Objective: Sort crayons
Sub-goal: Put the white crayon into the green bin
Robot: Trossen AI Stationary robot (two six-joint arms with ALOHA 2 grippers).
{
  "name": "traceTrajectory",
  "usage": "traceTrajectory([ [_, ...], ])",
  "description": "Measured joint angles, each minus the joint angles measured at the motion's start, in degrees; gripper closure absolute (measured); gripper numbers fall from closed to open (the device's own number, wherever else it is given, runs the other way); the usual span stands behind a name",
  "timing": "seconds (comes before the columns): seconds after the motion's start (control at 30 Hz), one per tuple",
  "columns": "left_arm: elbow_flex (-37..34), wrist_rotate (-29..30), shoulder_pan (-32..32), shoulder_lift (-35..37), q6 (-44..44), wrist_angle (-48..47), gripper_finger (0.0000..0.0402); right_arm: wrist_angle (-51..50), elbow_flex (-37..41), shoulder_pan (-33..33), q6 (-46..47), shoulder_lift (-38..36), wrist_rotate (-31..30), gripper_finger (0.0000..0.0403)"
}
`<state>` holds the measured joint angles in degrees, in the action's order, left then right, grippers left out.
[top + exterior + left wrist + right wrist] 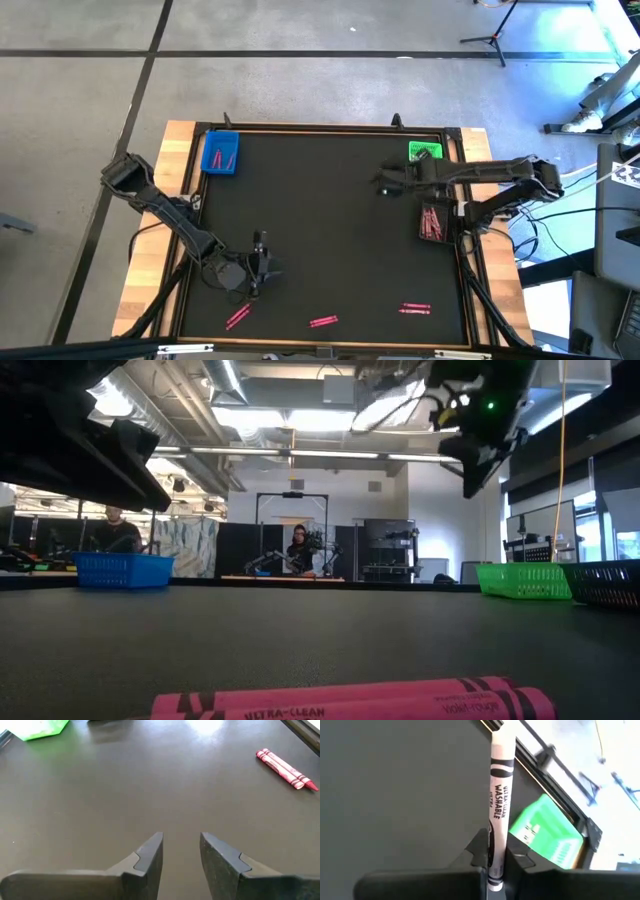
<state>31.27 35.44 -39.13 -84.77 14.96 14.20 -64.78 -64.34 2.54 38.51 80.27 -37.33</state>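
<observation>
Two dark arms work over the black matte surface (330, 220) as we see it. Our right gripper (495, 856) is clenched on a white paper-wrapped crayon (498, 795), held raised above the surface near the small green mesh tray (425, 151) at the far right corner. Our left gripper (181, 851) hangs low over the near left part of the surface, its fingers (150, 852) parted with nothing between them. Several pink-red paper-wrapped crayons (324, 322) lie along the near edge, in pairs well apart from each other, and one pair (285, 768) shows ahead of the left gripper. More pink-red crayons (432, 222) sit piled by the right edge, and a few lie in the small blue mesh tray (221, 153) at the far left corner
</observation>
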Motion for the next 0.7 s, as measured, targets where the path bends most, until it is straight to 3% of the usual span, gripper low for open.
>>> traceTrajectory([
  [0.17,0.00,0.00,0.00,0.00,0.00,-0.02,0.0282,-3.18,0.02,6.51,-1.45,0.00,1.53,0.0391],
  [0.37,0.00,-0.45,0.00,0.00,0.15,-0.02,0.0282,-2.72,3.88,13.23,-1.54,0.02,1.01,0.0376],
  [0.6,0.00,-0.48,0.00,0.00,1.03,-0.04,0.0282,5.61,12.42,21.71,-3.95,0.02,5.09,0.0390],
  [0.7,0.00,-0.40,0.00,0.00,1.03,-0.04,0.0282,8.45,15.11,25.01,-4.39,0.02,7.15,0.0375],
])
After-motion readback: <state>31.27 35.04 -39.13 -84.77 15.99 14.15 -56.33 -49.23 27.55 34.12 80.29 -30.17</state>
